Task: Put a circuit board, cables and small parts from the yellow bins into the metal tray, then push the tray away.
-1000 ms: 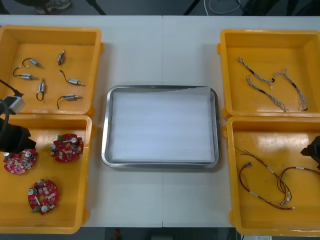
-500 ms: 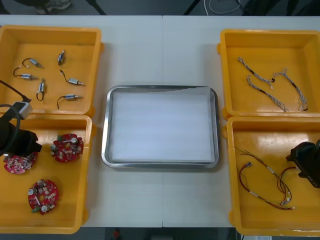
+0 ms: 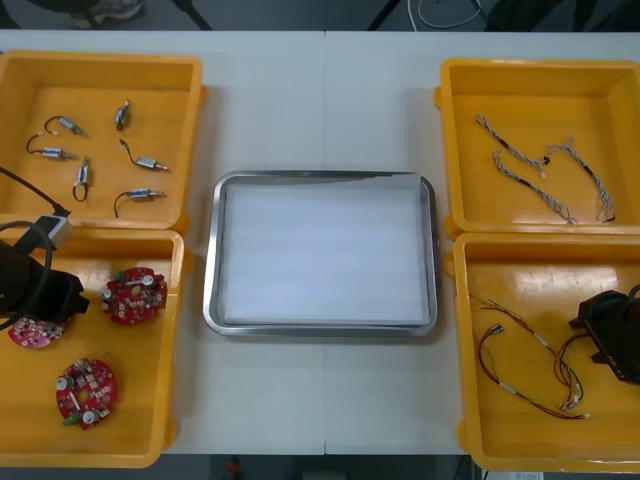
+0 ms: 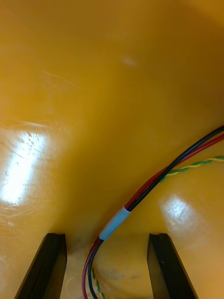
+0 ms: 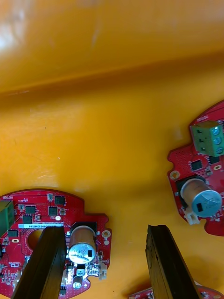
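Status: left pincer [image 3: 68,300] is low in the near-left yellow bin [image 3: 165,420], among three circuit boards [image 3: 133,294]. Wrist cam shows its fingers [image 5: 46,261] spread open, gripping nothing. One finger overlaps the edge of one board [image 5: 46,210], and that board's capacitor [image 5: 83,243] sits between the two fingers. A second board [image 5: 205,182] lies off to the side of the other finger, not touching it.

Right pincer [image 3: 600,335] is in the near-right yellow bin [image 3: 470,420], over the red and yellow cables [image 3: 530,375]. Fingers [image 4: 49,266] open. The cable bundle [image 4: 154,184] lies on the bin floor and runs up between them, unclamped, clear of both.

Far-left bin [image 3: 185,80] holds the small metal parts [image 3: 145,162]. Far-right bin [image 3: 455,100] holds the twisted blue and white cables [image 3: 520,170]. Metal tray [image 3: 212,260], white inside, sits on the worktop [image 3: 320,90] between the bin pairs.
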Robot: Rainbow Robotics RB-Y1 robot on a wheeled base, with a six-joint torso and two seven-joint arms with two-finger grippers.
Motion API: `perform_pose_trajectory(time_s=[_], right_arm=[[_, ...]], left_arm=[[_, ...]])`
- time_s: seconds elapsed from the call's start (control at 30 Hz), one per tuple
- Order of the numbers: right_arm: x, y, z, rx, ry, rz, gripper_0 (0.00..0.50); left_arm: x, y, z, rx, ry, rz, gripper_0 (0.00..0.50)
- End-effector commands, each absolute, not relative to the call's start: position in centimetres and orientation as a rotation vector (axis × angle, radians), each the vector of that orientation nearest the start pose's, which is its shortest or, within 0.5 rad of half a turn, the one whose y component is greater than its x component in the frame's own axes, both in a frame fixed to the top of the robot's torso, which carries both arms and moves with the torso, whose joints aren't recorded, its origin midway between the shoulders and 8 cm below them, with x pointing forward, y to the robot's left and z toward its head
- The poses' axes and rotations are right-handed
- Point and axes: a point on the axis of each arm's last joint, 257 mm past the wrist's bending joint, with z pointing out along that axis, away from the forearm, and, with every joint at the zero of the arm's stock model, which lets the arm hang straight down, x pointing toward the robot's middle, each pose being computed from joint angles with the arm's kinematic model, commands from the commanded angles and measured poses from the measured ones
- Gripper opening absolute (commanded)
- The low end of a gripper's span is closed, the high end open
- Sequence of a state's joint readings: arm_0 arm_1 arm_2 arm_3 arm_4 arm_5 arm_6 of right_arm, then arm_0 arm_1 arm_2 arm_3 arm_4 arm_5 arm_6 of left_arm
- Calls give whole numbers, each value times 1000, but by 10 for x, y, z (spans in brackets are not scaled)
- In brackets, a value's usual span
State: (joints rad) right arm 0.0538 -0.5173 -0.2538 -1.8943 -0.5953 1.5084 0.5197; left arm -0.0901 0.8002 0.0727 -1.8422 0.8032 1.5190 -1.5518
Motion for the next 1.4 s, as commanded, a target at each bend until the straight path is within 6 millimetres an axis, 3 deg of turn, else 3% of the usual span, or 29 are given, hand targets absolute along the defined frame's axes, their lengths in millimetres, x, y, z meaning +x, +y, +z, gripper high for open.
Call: perform_pose_trajectory(time_s=[0.03, 0.1, 0.13, 0.17, 0.27, 0.3, 0.6, 0.67, 0.83, 0.9, 0.93, 0.97, 1.23, 1.4], right_arm=[[374, -388, -333, 1528, 2325, 349, 500], [374, -387, -338, 1542, 2323, 353, 500], [374, -388, -338, 1543, 2321, 353, 477], [374, -387, -340, 1551, 2319, 356, 333], [373, -386, -342, 1558, 2323, 353, 14], [372, -387, -341, 1558, 2323, 350, 0], [379, -387, -330, 1544, 2307, 375, 0], [384, -387, -319, 1525, 2288, 392, 0], [385, -393, -294, 1514, 2273, 391, 0], [384, -395, -282, 1506, 2275, 381, 0], [382, -397, -273, 1495, 2282, 368, 0], [381, -398, -266, 1482, 2289, 356, 0], [364, -415, -213, 1393, 2342, 227, 0], [368, -422, -183, 1159, 2389, 152, 0]], left_arm=[[387, 401, -295, 92, 2790, 26, 500], [387, 400, -297, 92, 2790, 26, 500], [386, 401, -299, 93, 2792, 29, 500], [387, 402, -301, 91, 2790, 30, 500], [390, 401, -303, 95, 2782, 34, 500], [389, 402, -305, 97, 2784, 37, 500], [388, 406, -306, 105, 2787, 50, 500], [387, 408, -306, 113, 2789, 57, 435], [387, 411, -303, 129, 2788, 68, 410], [387, 412, -303, 129, 2789, 71, 327], [385, 412, -304, 133, 2792, 70, 199], [385, 412, -304, 135, 2792, 70, 5], [385, 413, -303, 134, 2791, 71, 0], [388, 412, -296, 132, 2778, 63, 0]])
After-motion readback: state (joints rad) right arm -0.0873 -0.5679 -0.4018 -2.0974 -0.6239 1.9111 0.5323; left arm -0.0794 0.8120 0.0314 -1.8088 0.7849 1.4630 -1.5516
